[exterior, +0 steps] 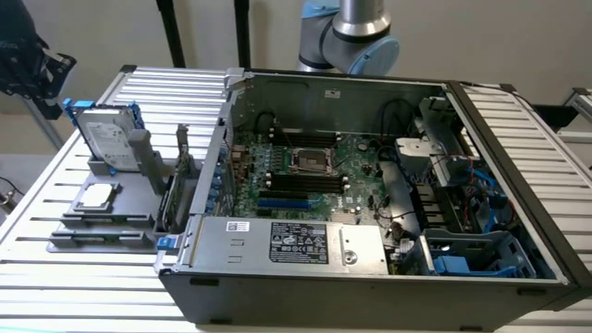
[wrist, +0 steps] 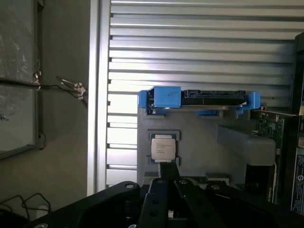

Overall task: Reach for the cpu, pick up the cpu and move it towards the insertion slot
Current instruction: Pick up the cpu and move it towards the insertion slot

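Observation:
The cpu is a small silvery square chip lying flat in a recess of the grey fixture, on the exterior view's left of the open computer case. In the wrist view the cpu lies well below my gripper and just past its tips. The dark fingers are pressed together with nothing between them. The insertion slot, a silver-framed square socket, sits on the motherboard inside the case. Part of my arm shows above the case's back wall.
A silver hard drive with blue rails stands upright in the fixture just behind the cpu; the wrist view shows the hard drive too. Black memory slots lie beside the socket. The case walls rise between fixture and motherboard. A slatted metal table carries everything.

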Robot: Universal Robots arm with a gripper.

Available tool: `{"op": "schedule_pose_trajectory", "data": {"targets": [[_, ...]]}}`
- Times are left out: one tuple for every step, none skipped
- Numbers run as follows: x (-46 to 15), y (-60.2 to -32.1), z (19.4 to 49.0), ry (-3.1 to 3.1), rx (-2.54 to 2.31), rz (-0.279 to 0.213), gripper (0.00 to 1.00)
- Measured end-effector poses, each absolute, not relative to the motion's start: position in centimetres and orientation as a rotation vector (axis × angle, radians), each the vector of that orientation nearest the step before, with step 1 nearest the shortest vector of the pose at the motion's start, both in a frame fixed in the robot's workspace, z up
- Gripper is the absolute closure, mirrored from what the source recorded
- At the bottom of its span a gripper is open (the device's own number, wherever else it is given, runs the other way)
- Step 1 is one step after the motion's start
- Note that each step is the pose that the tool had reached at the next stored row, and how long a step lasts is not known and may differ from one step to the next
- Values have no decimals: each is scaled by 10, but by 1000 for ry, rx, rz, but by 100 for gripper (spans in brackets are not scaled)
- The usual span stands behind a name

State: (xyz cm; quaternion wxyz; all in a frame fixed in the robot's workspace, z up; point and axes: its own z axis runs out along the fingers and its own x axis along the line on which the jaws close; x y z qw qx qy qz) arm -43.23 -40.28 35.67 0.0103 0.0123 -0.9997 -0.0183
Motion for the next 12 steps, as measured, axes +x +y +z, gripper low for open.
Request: {"op": "schedule_pose_trajectory", "data": {"targets": [[-432,-403,357,-3120,38,-57,88],[-433,-403,357,-3120,38,-57,88],[-433,-403,357,-3120,38,-57,82],[-433,-403,357,-3120,38,-57,82],[-434,-403,357,-3120,38,-57,70],[-434,-403,357,-3120,38,-57,70],[-434,-403,357,-3120,38,-57,64],[-435,-403,357,-3120,38,-57,59],[-435,-403,357,-3120,38,-57,59],[-435,-403,357,-3120,38,-57,53],[-435,-403,357,-3120,38,-57,47],[-436,-403,357,-3120,38,-57,47]]}}
